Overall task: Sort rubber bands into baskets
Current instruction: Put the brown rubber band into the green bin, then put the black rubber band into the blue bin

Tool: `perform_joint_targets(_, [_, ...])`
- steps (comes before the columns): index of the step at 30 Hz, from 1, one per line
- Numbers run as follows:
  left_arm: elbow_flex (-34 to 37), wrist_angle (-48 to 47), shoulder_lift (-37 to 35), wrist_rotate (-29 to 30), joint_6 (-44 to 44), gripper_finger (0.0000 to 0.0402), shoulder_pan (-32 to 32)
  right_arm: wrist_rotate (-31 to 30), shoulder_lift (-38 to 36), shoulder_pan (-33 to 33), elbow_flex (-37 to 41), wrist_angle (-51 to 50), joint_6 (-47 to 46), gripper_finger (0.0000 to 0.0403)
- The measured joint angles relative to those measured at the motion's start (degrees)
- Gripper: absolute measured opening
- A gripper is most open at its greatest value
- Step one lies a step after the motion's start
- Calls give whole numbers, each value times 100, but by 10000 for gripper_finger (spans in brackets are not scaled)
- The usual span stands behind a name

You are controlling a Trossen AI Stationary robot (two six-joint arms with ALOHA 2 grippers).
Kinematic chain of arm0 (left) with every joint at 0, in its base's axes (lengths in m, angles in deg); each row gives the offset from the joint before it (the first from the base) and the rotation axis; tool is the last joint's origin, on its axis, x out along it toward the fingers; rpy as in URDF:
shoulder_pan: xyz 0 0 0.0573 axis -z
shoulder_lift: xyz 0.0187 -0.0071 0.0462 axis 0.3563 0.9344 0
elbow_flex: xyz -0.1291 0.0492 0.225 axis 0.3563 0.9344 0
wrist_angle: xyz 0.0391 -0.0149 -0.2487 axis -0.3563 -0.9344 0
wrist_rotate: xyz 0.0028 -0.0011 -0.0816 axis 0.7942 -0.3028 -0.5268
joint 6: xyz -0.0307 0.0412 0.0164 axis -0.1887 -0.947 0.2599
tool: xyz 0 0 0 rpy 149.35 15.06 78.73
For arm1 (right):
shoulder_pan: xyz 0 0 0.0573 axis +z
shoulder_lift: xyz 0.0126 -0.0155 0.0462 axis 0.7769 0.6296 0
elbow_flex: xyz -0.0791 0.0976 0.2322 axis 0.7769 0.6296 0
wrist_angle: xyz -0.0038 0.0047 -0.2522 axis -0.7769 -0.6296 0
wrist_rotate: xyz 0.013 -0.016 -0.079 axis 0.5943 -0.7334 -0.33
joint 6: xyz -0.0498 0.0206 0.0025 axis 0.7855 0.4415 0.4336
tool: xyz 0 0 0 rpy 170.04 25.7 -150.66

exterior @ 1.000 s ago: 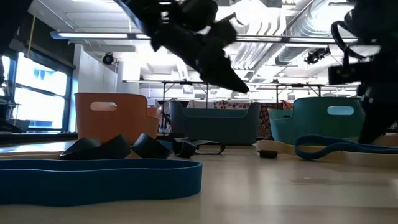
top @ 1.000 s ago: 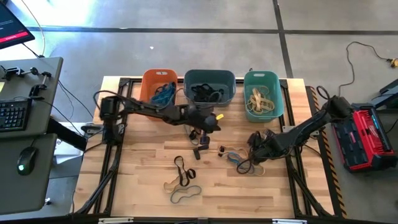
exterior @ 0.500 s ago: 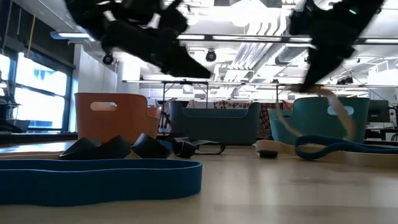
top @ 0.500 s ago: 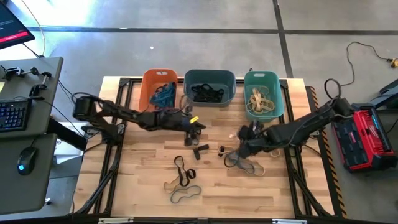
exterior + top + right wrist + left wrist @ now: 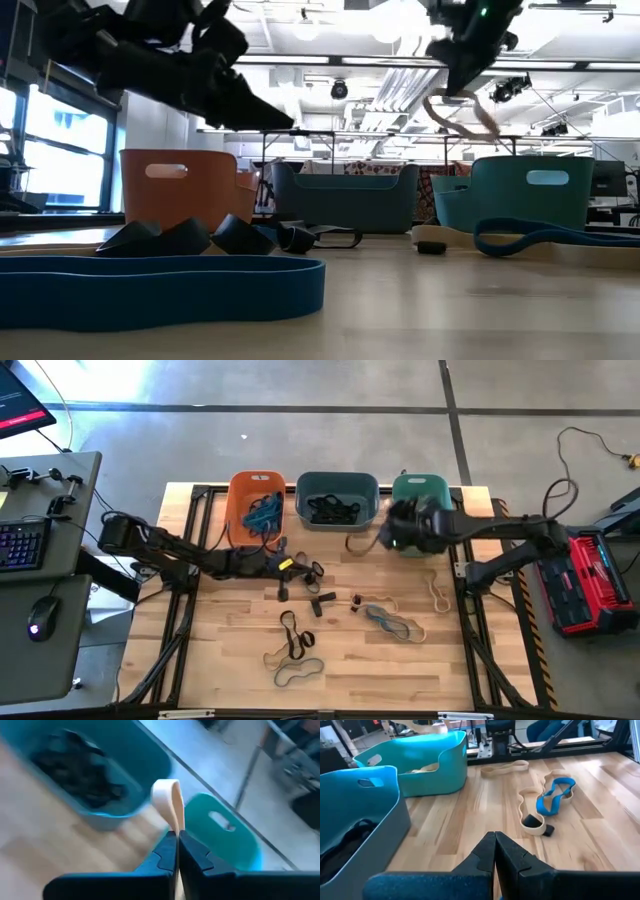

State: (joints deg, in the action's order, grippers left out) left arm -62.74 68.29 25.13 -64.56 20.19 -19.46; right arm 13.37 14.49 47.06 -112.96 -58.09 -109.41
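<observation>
Three baskets stand along the far edge: orange [image 5: 254, 500] with blue bands, slate blue-grey [image 5: 337, 500] with black bands, and teal [image 5: 422, 488], partly under my right arm. My right gripper [image 5: 380, 541] hangs raised in front of the slate and teal baskets, shut on a tan rubber band [image 5: 358, 545]. My left gripper [image 5: 312, 571] is shut and empty, above the table in front of the orange and slate baskets. Loose bands lie flat on the table: a blue and tan pair [image 5: 392, 622], a tan one [image 5: 437, 589], a black one [image 5: 291, 633] and one more [image 5: 298, 673]. My right gripper pinches the tan band [image 5: 171, 806] between its two shut fingers. One short loop of the band sticks out past the fingertips. In the low view the band [image 5: 462, 115] hangs slack below the gripper, lifted clear of the table and the baskets.
Small black pieces [image 5: 322, 600] lie mid-table. A wide blue band [image 5: 160, 285] lies close to the low camera. The table's black frame rails run along both sides, with a desk and keyboard [image 5: 25, 545] off the left edge and a red case [image 5: 590, 580] off the right.
My right gripper has risen from the table's right middle with the tan band and gone toward the far edge, in front of the slate and teal baskets; the band is lifted clear and the blue one stays. My left gripper has drawn back toward the left edge.
</observation>
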Motion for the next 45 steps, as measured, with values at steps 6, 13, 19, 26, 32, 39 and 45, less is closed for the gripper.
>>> perform_joint_targets(6, [72, -4, -19, 197, 3, 0, 141, 271, 0, -1301, 257, 40, 527, 0])
perform_joint_targets(13, [72, -5, -18, 199, 3, 0, 166, 1235, 0, -2610, 1348, 1117, 1210, 0])
perform_joint_targets(19, [72, 0, -18, 200, 68, 0, 166, 2349, 0, -3381, 2583, 3155, 1829, 0])
perform_joint_targets(26, [72, 3, -18, 201, 143, 0, 166, 2820, 2, -3976, 3188, 3955, 1903, 0])
perform_joint_targets(32, [69, 39, -18, 203, 152, 0, 166, 3065, 2, -4300, 3208, 3971, 2001, 5])
perform_joint_targets(39, [69, 37, -18, 201, 202, 0, 166, 3428, 7, -4307, 2925, 3591, 2244, 110])
perform_joint_targets(45, [69, 36, -18, 214, 200, 0, 153, 3385, -209, -3711, 2020, 2986, 2226, 179])
